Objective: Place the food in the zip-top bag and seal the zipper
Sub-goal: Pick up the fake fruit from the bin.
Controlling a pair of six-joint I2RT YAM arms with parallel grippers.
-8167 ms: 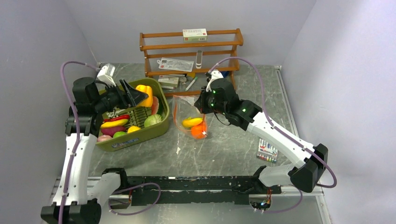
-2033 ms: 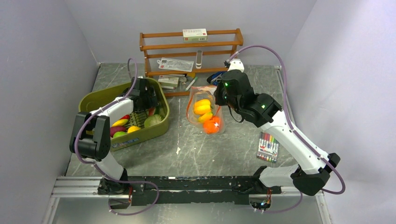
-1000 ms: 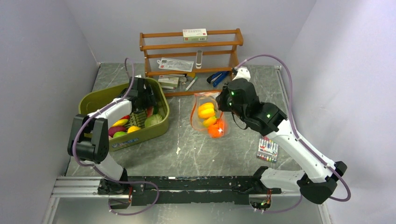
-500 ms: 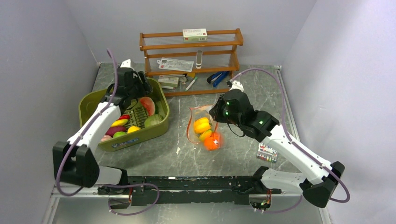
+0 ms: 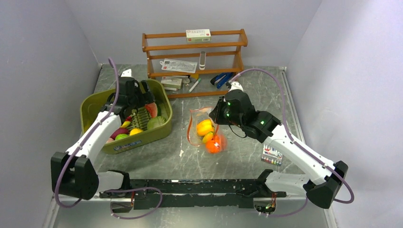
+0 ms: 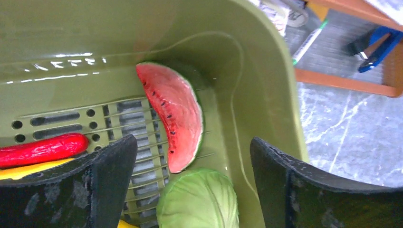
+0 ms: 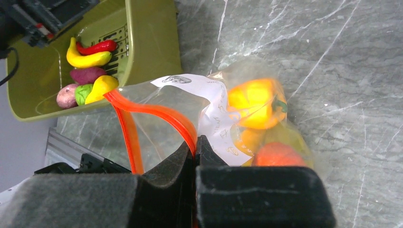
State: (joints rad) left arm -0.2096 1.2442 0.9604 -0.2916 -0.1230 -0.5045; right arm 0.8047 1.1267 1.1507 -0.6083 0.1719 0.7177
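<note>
Right gripper (image 7: 196, 142) is clamped on the zipper (image 7: 157, 111) of the zip-top bag (image 5: 204, 130). It lifts the orange-red rim into an open loop while the bag's belly rests on the table (image 5: 228, 156), right of the green tub (image 5: 90, 102). A yellow pepper (image 7: 254, 102) and an orange round (image 7: 278, 154) already lie inside.

Left gripper (image 6: 192, 145) hangs over the right side of the tub with its jaws spread wide, one on each side of a watermelon slice (image 6: 173, 121). A cabbage (image 6: 197, 199) sits just beside the slice's near end.

The step in hand looks like fetching the next piece of food. The jaws already line up across the slice's thin width, so a straight descent should do. Aim for the middle of the slice, where it is thickest — the glossy, curved rind may squirt out of a grip near either tip. Mind the tub wall close to the outer finger, and avoid nudging the cabbage. Meanwhile the right arm should hold the loop open and steady — thin film sags easily, and a narrowed mouth would make the drop awkward
</note>
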